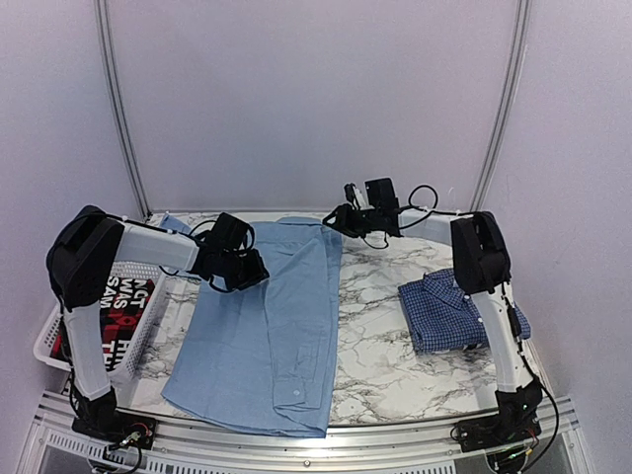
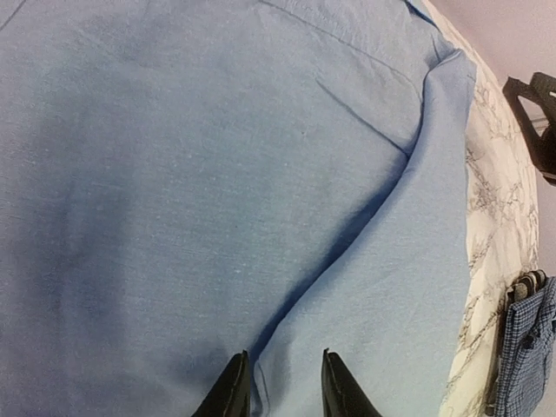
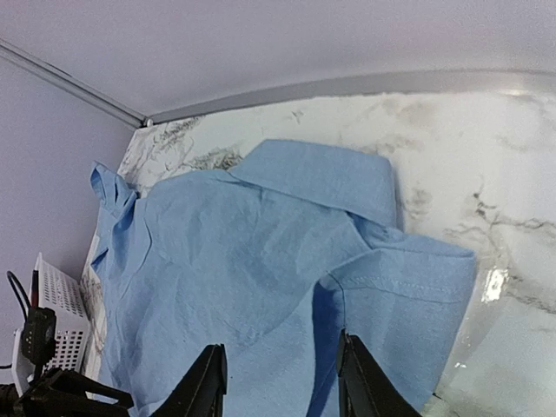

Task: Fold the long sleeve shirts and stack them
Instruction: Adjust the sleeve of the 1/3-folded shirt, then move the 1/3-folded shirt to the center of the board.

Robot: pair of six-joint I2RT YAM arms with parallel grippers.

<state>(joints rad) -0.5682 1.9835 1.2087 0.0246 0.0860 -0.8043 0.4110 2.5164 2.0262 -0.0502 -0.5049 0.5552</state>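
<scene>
The light blue shirt point(image 1: 267, 326) lies spread flat, back up, on the marble table point(image 1: 385, 346), collar at the far end, with its right side folded in. The dark blue checked shirt point(image 1: 456, 311) lies folded at the right. My left gripper point(image 1: 242, 269) hovers open over the blue shirt's upper left part. In the left wrist view its tips point(image 2: 282, 387) straddle a fold edge in the cloth point(image 2: 217, 174). My right gripper point(image 1: 338, 219) is open just above the shirt's far right shoulder. In the right wrist view point(image 3: 282, 382) the collar point(image 3: 321, 178) lies ahead.
A white basket point(image 1: 138, 326) at the left table edge holds a red-and-black garment with white letters point(image 1: 118, 296). The back wall stands close behind the collar. The checked shirt also shows at the right edge of the left wrist view point(image 2: 526, 347).
</scene>
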